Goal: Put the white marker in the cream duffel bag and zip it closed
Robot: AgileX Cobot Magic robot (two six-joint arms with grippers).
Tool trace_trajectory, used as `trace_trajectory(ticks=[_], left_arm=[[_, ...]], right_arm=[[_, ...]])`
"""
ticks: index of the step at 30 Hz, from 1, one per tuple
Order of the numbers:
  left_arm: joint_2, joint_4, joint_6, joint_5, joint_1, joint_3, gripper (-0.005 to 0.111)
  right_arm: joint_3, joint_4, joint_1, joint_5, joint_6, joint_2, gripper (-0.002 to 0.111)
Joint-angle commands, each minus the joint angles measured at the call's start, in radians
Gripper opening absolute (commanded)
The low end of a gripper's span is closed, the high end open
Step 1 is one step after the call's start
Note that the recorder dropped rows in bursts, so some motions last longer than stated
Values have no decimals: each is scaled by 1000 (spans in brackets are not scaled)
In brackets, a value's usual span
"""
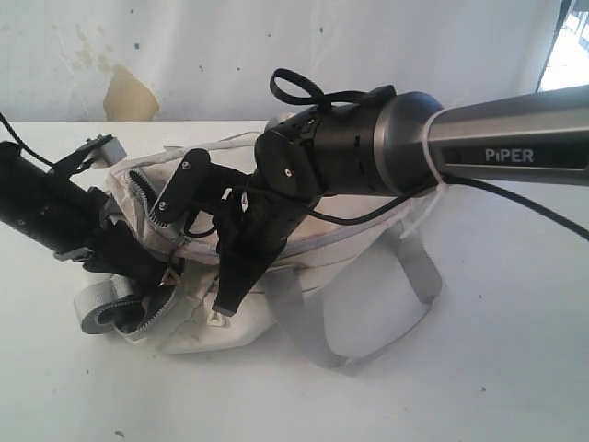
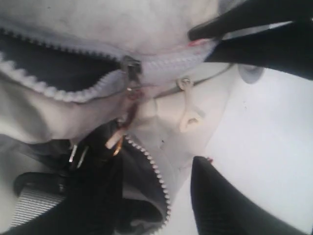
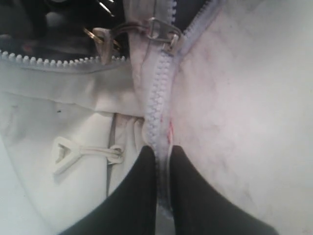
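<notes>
The bag point(image 1: 368, 299) is lying slumped on the white desk point(image 1: 479, 368), a soft cream fabric thing with dirty smudges and creases. Grey woven straps point(image 1: 419, 267) are looping out from under it. The right arm is reaching in from the right, a smooth grey tube ending in a black wrist with a thin cable point(image 1: 294, 87) curling over it. The right gripper point(image 1: 228, 299) is pointing down onto the bag, and its wrist view is showing that right gripper point(image 3: 161, 149) pressed together on the bag. Its two tapered black fingers point(image 3: 134, 196) are pinching the closed run of pale, knobbly zip teeth between them. Further along that run a small metal slider point(image 3: 159, 29) is sitting where the teeth are parting into a dark opening. A flat cream plastic toggle point(image 3: 63, 154) on a short cord is lying on the fabric beside it. The left gripper point(image 1: 138, 276) is working at the bag's left end, next to a roll of grey webbing point(image 1: 101, 308). In its own view the left gripper point(image 2: 156, 161) is standing spread, its ribbed black fingers point(image 2: 220, 200) well apart, one on each side of a second line of small white teeth, and clamping nothing. The slider point(image 2: 129, 66) is hanging just beyond them. I cannot tell where the marker is.
</notes>
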Motion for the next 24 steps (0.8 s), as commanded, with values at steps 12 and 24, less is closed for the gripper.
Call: trace_trajectory(ticks=[12,24], left_arm=[[62,-249,160,-116,0,48,51],[157,-379,297,-13,-2,48,51]], right_arm=[[2,-14,-1,-12,10,-4,0],[2,-14,-1,-17,10,-4,0]])
